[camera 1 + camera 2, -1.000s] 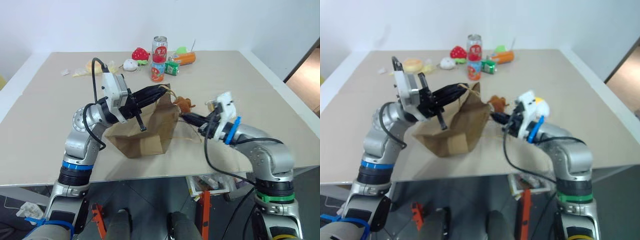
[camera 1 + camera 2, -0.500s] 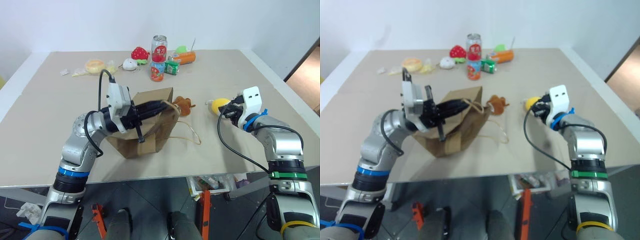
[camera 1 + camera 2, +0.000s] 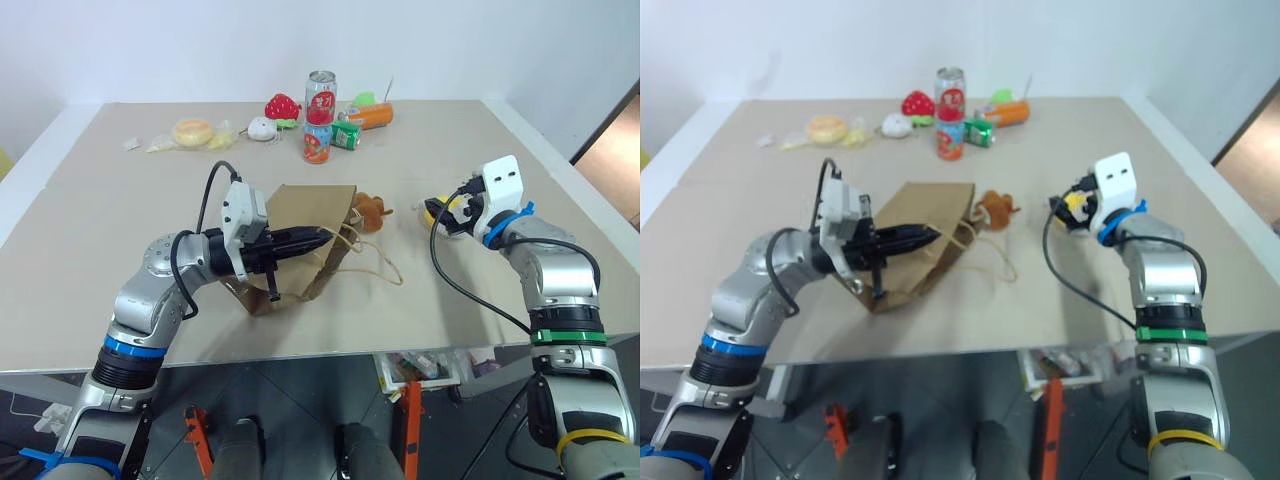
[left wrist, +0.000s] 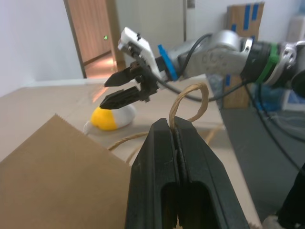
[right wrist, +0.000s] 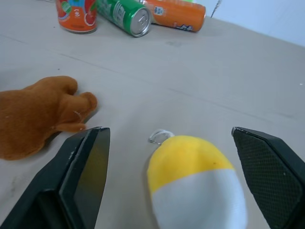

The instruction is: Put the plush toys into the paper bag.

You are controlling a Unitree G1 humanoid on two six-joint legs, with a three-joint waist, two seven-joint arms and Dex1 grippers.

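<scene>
Spread wide on my right gripper (image 5: 171, 179), the jaws stand either side of the yellow-and-white egg toy (image 5: 195, 183), apart from it; on my left gripper (image 4: 177, 143) they are pressed together, pinching a cord handle (image 4: 188, 98) of the paper bag (image 3: 300, 235). From the left eye view I see the plain brown bag lying tipped on the table (image 3: 110, 200) near its middle, the handle end toward my right arm, with its second cord loop (image 3: 375, 262) trailing flat on the tabletop. I count two plush toys outside the bag: the lumpy brown furry toy (image 3: 368, 210) just beside the bag's upper corner, and the egg toy well to the right of it, at my right gripper. At the far edge I count one red strawberry toy (image 3: 281, 106), one small white round toy (image 3: 261, 128), and four cans (image 3: 320, 100). In the left wrist view the closed fingers grip the tan twisted loop above a flat kraft panel, with the egg toy lying beyond under the other gripper. In the right wrist view the egg lies yellow end away, a small white loop at its tip, and the brown toy sits near one finger (image 5: 86, 171).
</scene>
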